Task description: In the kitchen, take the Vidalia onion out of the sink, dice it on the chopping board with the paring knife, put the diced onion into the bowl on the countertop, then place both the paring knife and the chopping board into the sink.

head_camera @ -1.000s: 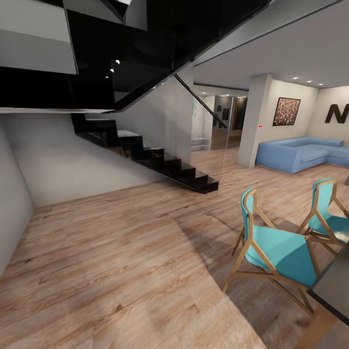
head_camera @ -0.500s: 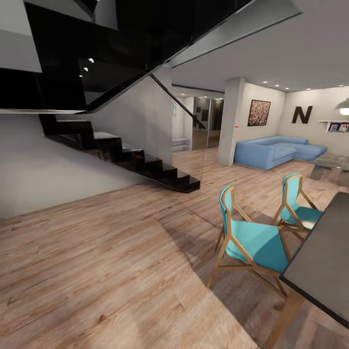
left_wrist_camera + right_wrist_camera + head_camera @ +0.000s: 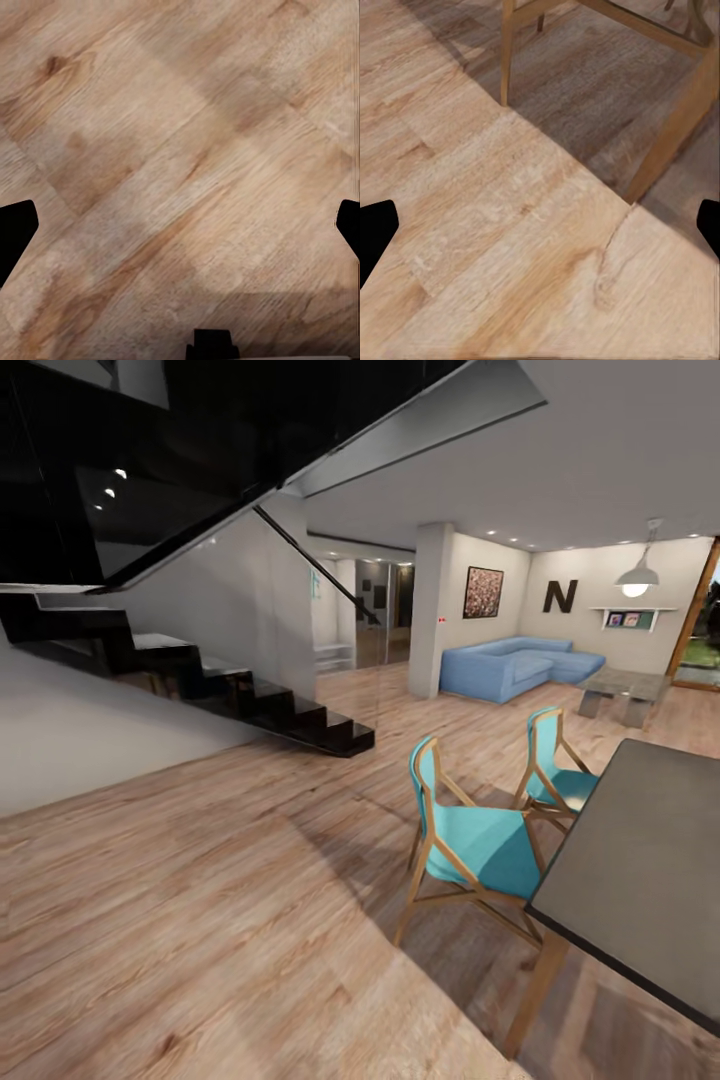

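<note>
Whole head picture shifted leftward since a second ago: camera swung to the right, not the furniture. Staircase (image 3: 250, 705) now nearer the left edge, sofa (image 3: 515, 668) drawn toward centre, more of the dark table (image 3: 640, 870) brought in at lower right, plus a pendant lamp (image 3: 636, 577) and a low coffee table (image 3: 622, 688) newly in sight.

Head view: open living and dining area, not a kitchen. Wooden floor (image 3: 200, 900) across the foreground. Two turquoise chairs (image 3: 470, 845) with wooden legs tucked beside the dark table, the nearer one just left of its corner. Blue sofa well beyond, by a white pillar (image 3: 430, 610). No onion, sink, board, knife, bowl or countertop to be found here; whereabouts of the onion impossible to tell.

Left wrist view: bare floor planks under the left end effector (image 3: 180, 225), dark fingertips (image 3: 15, 229) far apart at either edge, spread wide, nothing between them.

Right wrist view: floor planks and a shadow's edge under the right end effector (image 3: 540, 229), fingertips (image 3: 375, 229) likewise wide apart and empty; wooden chair legs (image 3: 508, 52) and a table leg (image 3: 675, 127) close ahead.

Step in hand, by judgement: travel toward the kitchen, first pick-up not yet begun. Next move likely calls for more turning or driving until a sink and worktop appear. Chairs and table on the right the nearest obstacles; staircase on the left the other; open floor between.
</note>
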